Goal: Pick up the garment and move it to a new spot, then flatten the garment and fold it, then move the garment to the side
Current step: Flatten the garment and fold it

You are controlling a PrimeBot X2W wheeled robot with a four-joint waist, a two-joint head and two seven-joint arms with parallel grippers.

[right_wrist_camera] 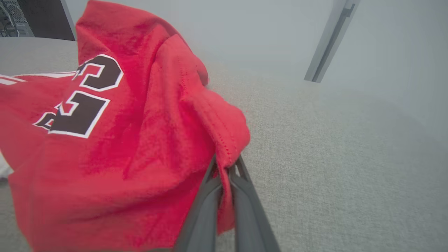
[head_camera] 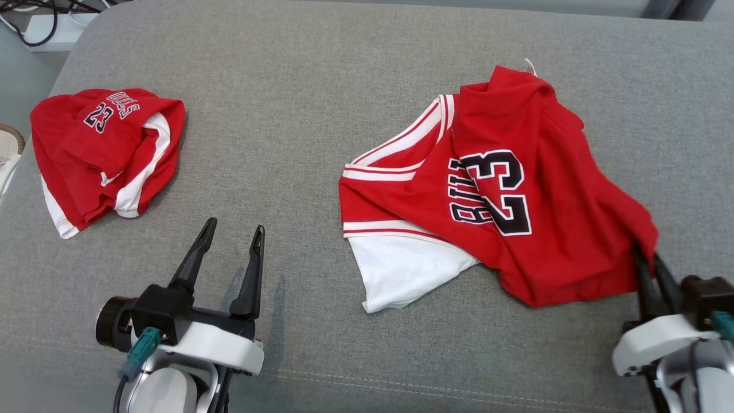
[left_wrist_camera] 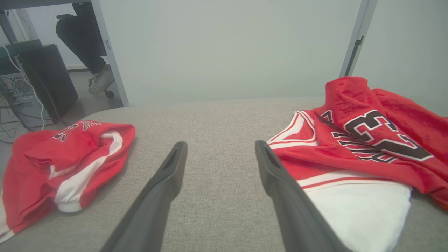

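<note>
In the head view the jersey [head_camera: 516, 189] lies on the cushion [head_camera: 298, 103] right of centre. Its lower right corner sits between the fingers of the right gripper [head_camera: 647, 255] at the frame's lower right. The shorts [head_camera: 103, 155] lie at the left edge, well apart from the jersey. The left gripper [head_camera: 234, 229] is at lower left, between the two. Cables [head_camera: 34, 17] lie behind the cushion, upper left.

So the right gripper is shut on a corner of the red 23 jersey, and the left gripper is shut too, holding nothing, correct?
Not quite. The left gripper is open, its fingers spread with nothing between them, as the left wrist view shows. The rest holds: the right gripper is shut on a corner of the red 23 jersey.
</note>
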